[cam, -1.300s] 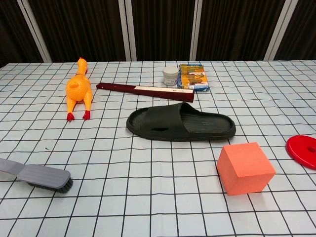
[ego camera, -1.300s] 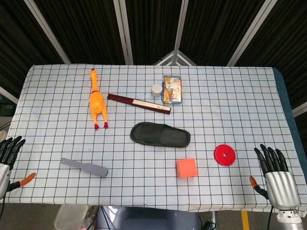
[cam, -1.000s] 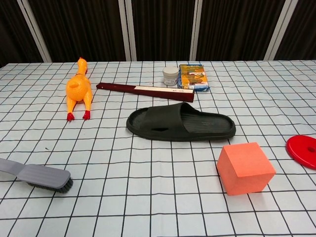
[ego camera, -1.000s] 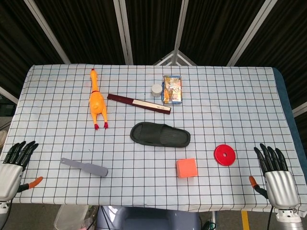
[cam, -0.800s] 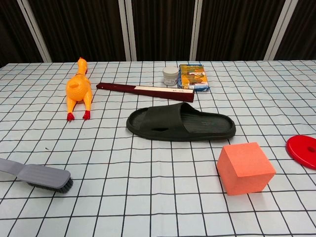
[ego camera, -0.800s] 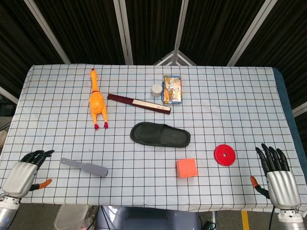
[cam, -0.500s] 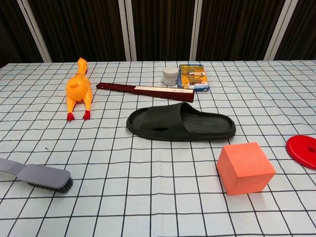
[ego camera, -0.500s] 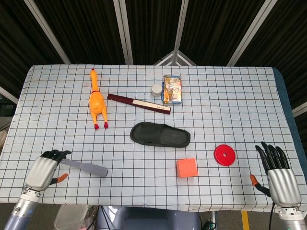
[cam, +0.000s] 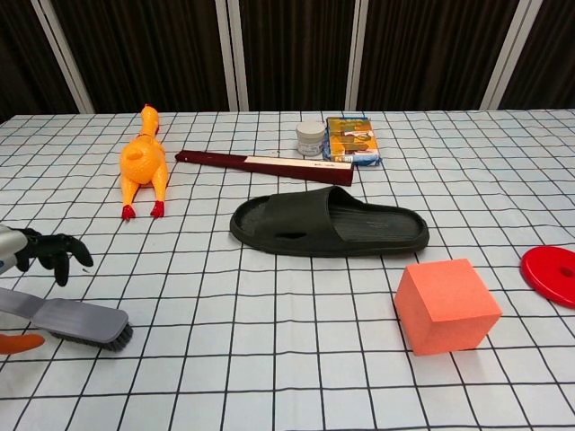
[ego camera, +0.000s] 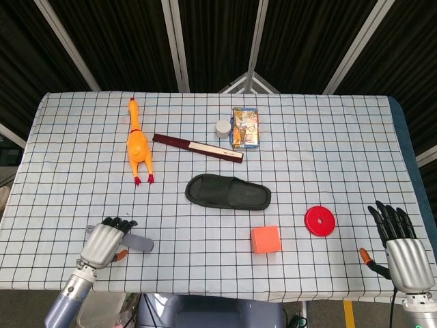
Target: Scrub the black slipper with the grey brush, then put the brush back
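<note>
Presently, the left hand [ego camera: 104,242] is observed above the handle of the grey brush [cam: 67,317], fingers [cam: 56,249] parted and curled downward; no grip on the handle is seen in the chest view. The brush lies flat on the tabletop [ego camera: 328,157], bristle end pointing away from that hand towards the black slipper [ego camera: 228,193], which lies well apart. The right hand [ego camera: 403,253] is seen at the near edge, fingers spread, nothing held, with a red disc [ego camera: 319,221] nearby.
</note>
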`<state>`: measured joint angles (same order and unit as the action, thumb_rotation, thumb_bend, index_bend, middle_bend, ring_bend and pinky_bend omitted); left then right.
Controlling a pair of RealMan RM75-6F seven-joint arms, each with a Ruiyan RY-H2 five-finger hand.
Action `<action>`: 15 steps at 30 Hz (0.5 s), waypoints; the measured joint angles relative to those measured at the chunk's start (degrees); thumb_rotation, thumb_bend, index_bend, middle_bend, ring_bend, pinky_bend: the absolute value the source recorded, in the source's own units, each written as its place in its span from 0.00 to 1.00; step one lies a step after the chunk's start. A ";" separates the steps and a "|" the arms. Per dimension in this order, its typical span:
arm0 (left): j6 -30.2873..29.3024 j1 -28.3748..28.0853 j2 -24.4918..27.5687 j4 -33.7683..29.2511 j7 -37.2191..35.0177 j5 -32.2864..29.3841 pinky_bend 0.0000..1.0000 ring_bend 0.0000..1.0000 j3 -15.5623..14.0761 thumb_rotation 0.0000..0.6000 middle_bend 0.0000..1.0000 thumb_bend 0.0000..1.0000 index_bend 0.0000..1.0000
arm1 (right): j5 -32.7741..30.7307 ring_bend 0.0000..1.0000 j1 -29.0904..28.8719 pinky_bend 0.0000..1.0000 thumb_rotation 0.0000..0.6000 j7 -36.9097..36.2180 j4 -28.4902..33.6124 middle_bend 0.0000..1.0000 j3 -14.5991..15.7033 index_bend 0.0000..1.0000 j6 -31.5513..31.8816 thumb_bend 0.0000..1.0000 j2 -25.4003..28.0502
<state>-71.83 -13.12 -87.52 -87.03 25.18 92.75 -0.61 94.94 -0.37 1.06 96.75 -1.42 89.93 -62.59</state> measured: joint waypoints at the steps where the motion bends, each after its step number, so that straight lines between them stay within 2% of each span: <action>1: 0.13 -0.13 -0.10 -0.35 0.42 0.01 0.38 0.35 -0.08 1.00 0.42 0.23 0.29 | -0.05 0.00 -0.01 0.00 1.00 -0.03 0.02 0.00 0.02 0.00 -0.03 0.34 0.07; 15: 3.29 -1.83 -2.19 0.38 2.26 -2.77 0.37 0.38 -0.30 1.00 0.44 0.26 0.30 | -0.16 0.00 0.15 0.00 1.00 -0.31 0.67 0.00 0.45 0.00 0.16 0.34 0.93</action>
<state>-68.54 -14.95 -89.72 -86.66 27.44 89.98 -0.91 94.78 -0.22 0.75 97.42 -0.97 90.09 -61.67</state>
